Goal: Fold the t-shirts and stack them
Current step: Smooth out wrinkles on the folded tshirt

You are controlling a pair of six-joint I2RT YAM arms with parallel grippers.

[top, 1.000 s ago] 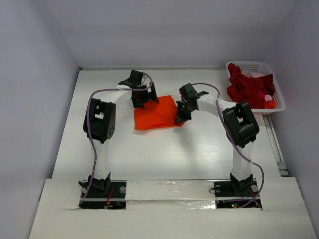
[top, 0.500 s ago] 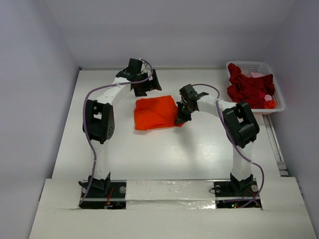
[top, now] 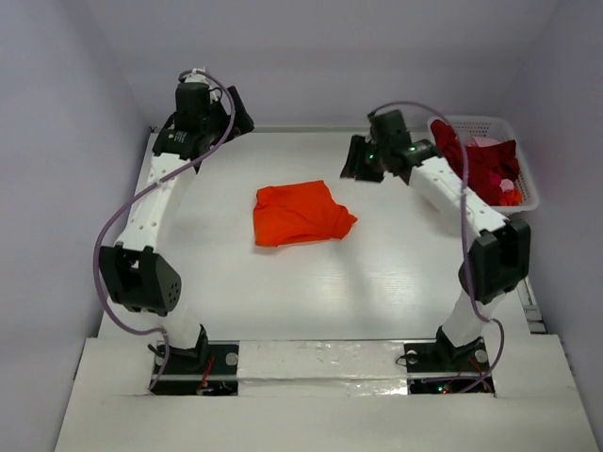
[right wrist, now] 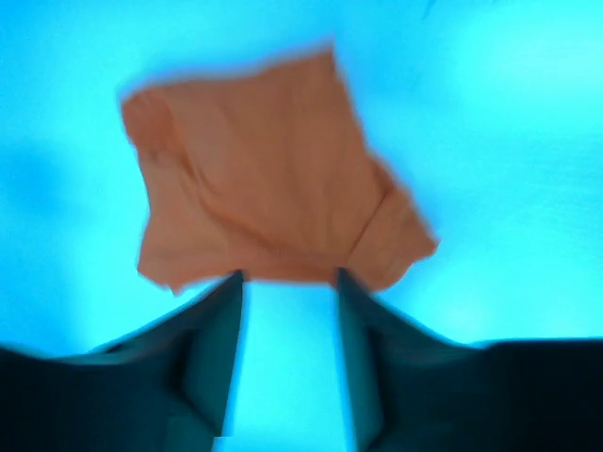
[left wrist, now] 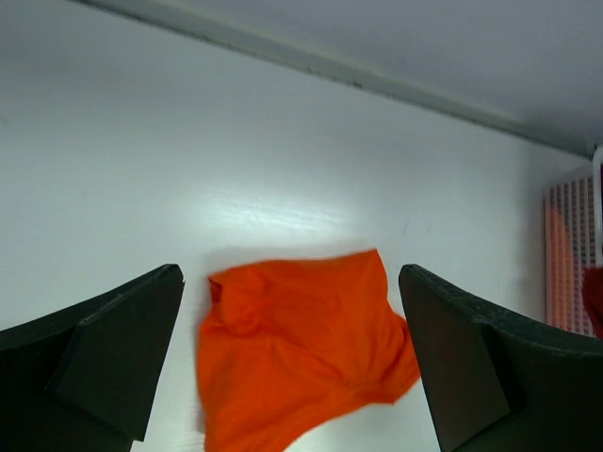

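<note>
Fingers (left wrist: 113, 348) of the left gripper (left wrist: 290, 282): we see them spread wide, with nothing between them.
Left gripper, place: raised near the far left corner of the table (top: 377, 282), well apart from any cloth.
Orange t-shirt (top: 297, 215): folded into a rough square and lying flat around the middle of the table. It lies between the two arms, and neither gripper touches it.
Orange t-shirt, shape: we make out a bunched fold at its far left corner and a small flap poking out at its near right corner.
Fingers (right wrist: 212, 348) of the right gripper (right wrist: 287, 278): parted by a narrow gap and holding nothing. That wrist view is blurred, but we can see bare table through the gap.
Right gripper, place: raised beyond the shirt's right side and just left of the basket (top: 530, 195).
Basket: white lattice, at the far right edge of the table.
Dark red t-shirt (top: 471, 165): heaped in the basket and spilling over its left rim.
Pink cloth (top: 485, 142): we see only a small patch of it behind the red heap.
</note>
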